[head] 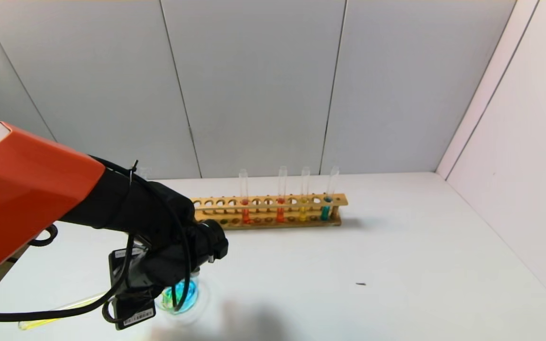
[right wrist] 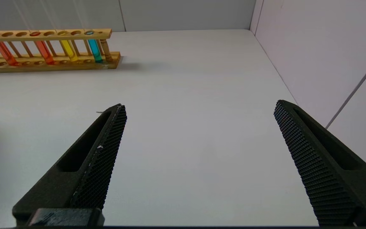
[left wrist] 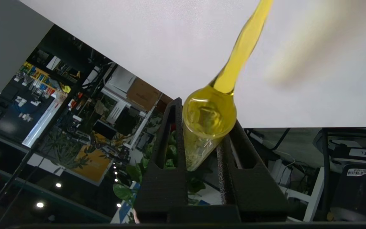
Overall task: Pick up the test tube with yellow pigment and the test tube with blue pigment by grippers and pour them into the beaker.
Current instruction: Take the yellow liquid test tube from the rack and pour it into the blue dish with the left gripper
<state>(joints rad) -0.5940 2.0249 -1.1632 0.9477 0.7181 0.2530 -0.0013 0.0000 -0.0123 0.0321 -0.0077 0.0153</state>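
The beaker (head: 181, 297) stands on the white surface (head: 396, 265) at its near edge, partly hidden under the left gripper (left wrist: 202, 127), and holds bright blue liquid with a greenish-yellow tinge at one side. The left gripper hangs directly over the beaker, its jaws clamped on the test tube with yellow pigment (left wrist: 206, 127). In the left wrist view the tube lies steeply tilted between the two black jaws, its open mouth toward the camera and yellow liquid pouring out of it. In the head view the tube's clear glass (head: 59, 310) slants out from under the gripper, to the left of the beaker and low over the surface.

The right gripper (right wrist: 199, 127) hovers over bare surface well to the right of the beaker, its jaws spread wide apart and holding nothing.

Farther back than the beaker, a wooden rack (head: 273, 210) stands near the wall with four upright tubes: two orange-red, one golden yellow (head: 303, 208), one teal (head: 326, 206). A small dark speck (head: 360, 284) lies on the surface, right of the beaker.
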